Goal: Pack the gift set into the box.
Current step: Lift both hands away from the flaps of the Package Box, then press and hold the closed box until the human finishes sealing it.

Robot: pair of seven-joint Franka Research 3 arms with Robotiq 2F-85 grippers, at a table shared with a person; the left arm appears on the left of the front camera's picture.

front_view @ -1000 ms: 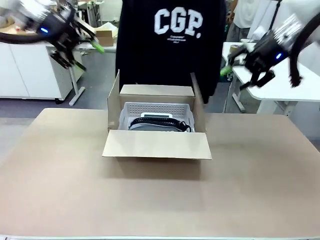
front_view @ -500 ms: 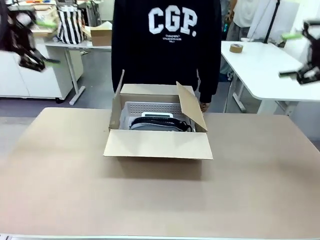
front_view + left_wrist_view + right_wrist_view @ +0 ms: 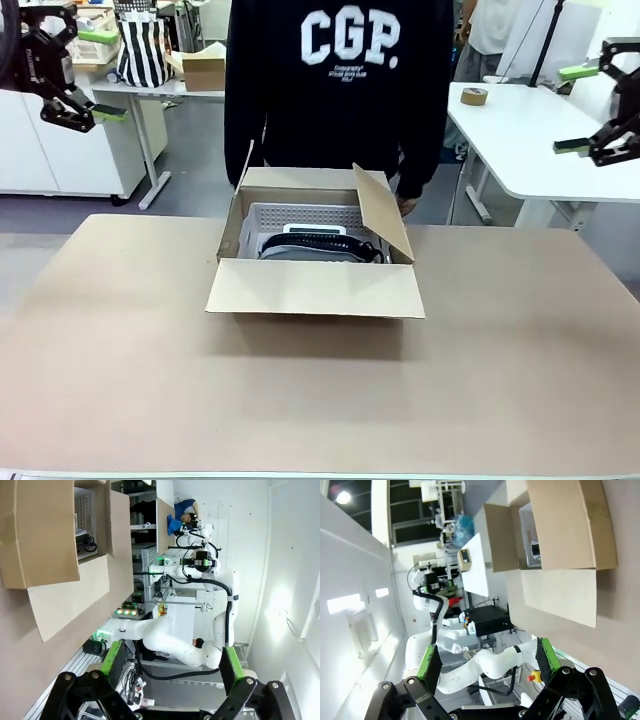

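Within the last second both arms have been drawn back from either side of the box (image 3: 315,290) to the picture's edges. The left gripper (image 3: 102,76) and the right gripper (image 3: 574,110) are held high, each spread wide with nothing between its pads. The right flap (image 3: 383,208) has been tipped inward, and a person's hand (image 3: 405,207) is seen just behind it. The gift set (image 3: 318,247) lies inside the box, within a white basket (image 3: 310,214). Packing is judged done apart from closing the flaps. The box is carried on a brown table (image 3: 300,400). Behind it, a striped bag (image 3: 140,50) and a tape roll (image 3: 473,96) are seen on white tables.
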